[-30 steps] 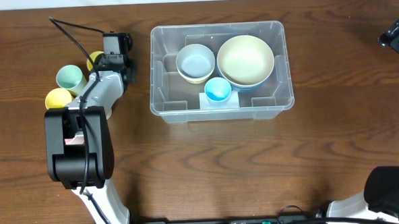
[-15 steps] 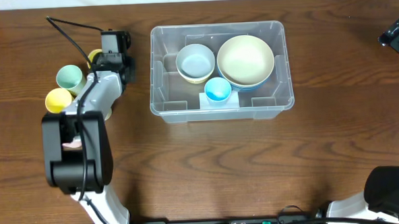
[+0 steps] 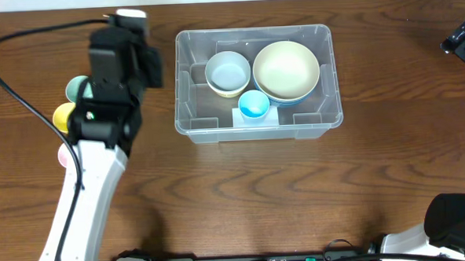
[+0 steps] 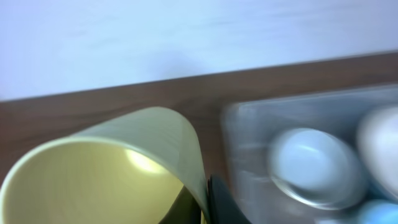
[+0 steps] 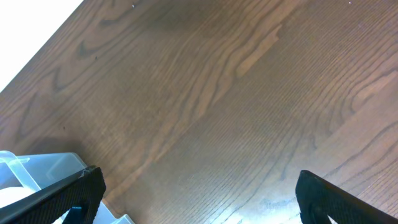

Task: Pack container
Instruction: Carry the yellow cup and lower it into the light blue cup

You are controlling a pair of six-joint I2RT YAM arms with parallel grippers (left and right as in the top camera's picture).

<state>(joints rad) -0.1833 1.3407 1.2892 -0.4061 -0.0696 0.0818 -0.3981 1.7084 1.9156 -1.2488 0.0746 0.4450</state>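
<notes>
We hold a yellow cup [image 4: 106,168] beside the container [image 3: 185,85].
Our left pincer [image 4: 210,198] clamps the cup's rim; our right pincer [image 5: 199,193] gapes wide above the worktop [image 5: 217,93].

Bowls [image 3: 286,70] crowd the container [image 3: 191,109] — only its left end free.

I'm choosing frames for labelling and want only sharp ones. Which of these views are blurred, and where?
Left wrist view: blurred all over, the container and pale blue bowl soft-edged, the yellow cup soft too. Overhead view: container crisp, only the dark upper end of the left arm slightly smeared. Right wrist view: sharp, wood grain of the table clear.
</notes>
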